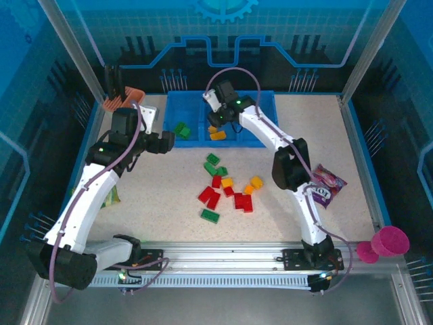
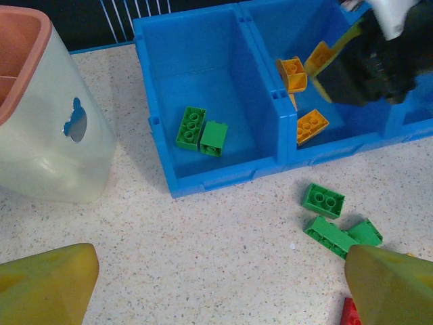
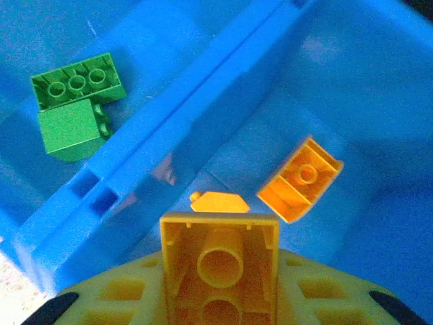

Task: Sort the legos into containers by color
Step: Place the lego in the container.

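My right gripper point(image 3: 220, 291) is shut on an orange-yellow lego point(image 3: 220, 264), held underside up above the middle container point(image 3: 352, 81) of the blue tray point(image 1: 265, 97). Two orange-yellow legos point(image 3: 300, 179) lie below it in that container. Two green legos point(image 2: 201, 130) rest in the left container point(image 2: 203, 68). My left gripper point(image 2: 223, 277) is open over bare table, just in front of the left container, with nothing between its fingers point(image 2: 47, 281). Loose green legos point(image 2: 323, 200) lie to its right. Several red, green and orange-yellow legos point(image 1: 230, 189) are scattered mid-table.
A beige cup with an orange insert point(image 2: 47, 135) stands left of the tray, close to my left gripper. A purple snack packet point(image 1: 326, 183) lies right of my right arm. A pink cup point(image 1: 389, 240) sits at the near right edge.
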Robot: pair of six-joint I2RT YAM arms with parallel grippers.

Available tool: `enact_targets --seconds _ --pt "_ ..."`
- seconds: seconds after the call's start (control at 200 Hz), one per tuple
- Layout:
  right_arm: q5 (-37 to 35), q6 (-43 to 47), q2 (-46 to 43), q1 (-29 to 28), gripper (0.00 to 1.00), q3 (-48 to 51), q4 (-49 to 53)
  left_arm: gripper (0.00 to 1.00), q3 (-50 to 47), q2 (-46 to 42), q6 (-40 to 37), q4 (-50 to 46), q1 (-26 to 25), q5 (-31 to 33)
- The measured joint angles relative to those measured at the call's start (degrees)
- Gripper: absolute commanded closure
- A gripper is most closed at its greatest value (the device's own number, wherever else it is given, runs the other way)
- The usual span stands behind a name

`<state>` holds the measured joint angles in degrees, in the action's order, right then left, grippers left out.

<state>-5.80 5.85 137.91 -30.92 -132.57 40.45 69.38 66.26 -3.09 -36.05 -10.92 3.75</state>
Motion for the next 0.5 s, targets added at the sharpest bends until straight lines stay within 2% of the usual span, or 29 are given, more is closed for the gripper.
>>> enact_targets --seconds 0.135,0.315,0.5 --pt "-0.7 1.1 4.6 -0.1 0.65 -3.0 0.8 0.05 0.0 0.0 0.2 0.0 0.0 0.0" --pt "-1.3 2.1 6.1 -0.1 0.64 -3.1 2.0 0.04 0.4 0.5 1.8 -1.0 0.0 0.0" --pt "-1.5 3.1 6.1 -0.1 0.54 -3.2 1.9 0.04 0.3 0.5 5.3 -3.1 0.0 0.1"
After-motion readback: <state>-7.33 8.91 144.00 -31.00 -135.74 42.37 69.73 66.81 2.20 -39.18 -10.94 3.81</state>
